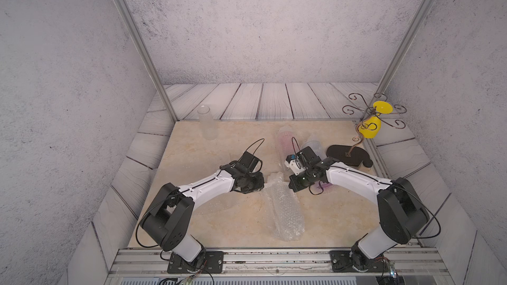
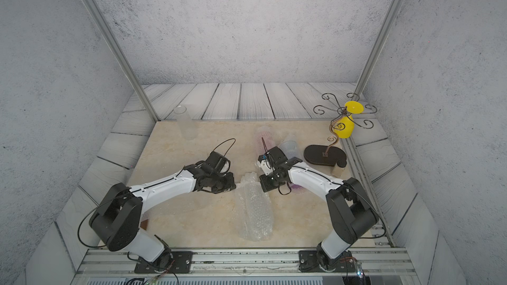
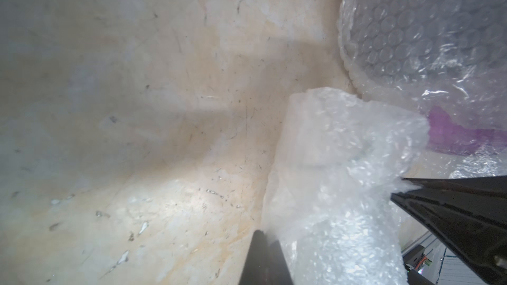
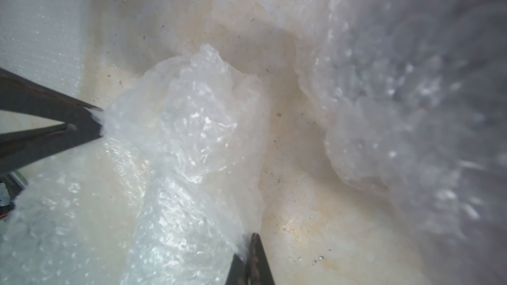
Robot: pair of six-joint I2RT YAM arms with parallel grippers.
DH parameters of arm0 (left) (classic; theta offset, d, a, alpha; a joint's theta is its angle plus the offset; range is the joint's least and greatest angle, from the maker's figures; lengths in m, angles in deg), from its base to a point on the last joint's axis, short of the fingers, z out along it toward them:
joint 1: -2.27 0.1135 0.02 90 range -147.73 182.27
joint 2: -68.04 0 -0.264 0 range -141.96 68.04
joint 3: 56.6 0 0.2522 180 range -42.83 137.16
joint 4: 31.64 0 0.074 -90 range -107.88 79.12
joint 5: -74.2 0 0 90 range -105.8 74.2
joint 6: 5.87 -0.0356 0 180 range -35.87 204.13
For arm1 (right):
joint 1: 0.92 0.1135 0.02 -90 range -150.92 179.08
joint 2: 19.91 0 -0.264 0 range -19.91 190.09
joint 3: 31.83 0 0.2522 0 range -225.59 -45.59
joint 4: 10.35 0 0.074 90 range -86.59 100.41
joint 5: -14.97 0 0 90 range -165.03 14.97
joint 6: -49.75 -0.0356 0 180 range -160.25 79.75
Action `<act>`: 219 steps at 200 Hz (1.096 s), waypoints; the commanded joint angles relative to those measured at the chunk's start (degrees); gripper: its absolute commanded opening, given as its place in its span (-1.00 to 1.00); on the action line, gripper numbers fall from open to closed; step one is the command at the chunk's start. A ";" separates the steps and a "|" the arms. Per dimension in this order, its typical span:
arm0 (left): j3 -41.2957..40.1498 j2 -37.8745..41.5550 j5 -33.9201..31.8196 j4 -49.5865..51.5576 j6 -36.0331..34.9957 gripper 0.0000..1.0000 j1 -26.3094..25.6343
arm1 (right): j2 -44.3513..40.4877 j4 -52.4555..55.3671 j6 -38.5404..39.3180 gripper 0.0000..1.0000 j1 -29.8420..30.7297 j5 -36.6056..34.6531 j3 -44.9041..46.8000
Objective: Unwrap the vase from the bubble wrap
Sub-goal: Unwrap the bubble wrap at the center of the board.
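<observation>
The bubble wrap (image 1: pixel 285 209) is laid as a crinkled roll on the table (image 1: pixel 219 220), around the middle, running from the near side toward the far. Its far end is pinched from the left by the closed left end effector (image 3: pixel 259 235) and from the right by the closed right end effector (image 4: pixel 251 238).

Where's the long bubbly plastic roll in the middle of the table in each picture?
In both top views: the bubble wrap roll lies just below the picture's middle, between the two arms.
Left wrist: close up, the big white crumple in the foreground.
Right wrist: close up too, filling the foreground.
Shared landmark: the beige tabletop under it.
</observation>
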 commanded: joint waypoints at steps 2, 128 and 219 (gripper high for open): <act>-3.07 2.05 -4.81 3.84 1.55 -1.00 2.51 | -4.33 4.03 -0.08 -1.00 -2.23 -7.21 1.02; -3.91 4.34 -3.32 3.22 1.11 -1.00 3.75 | -5.05 4.09 0.91 -0.21 -2.39 -2.73 -0.96; -0.07 6.75 1.85 9.23 -7.08 -1.00 7.55 | -9.25 9.17 2.42 0.34 -0.48 6.64 -4.19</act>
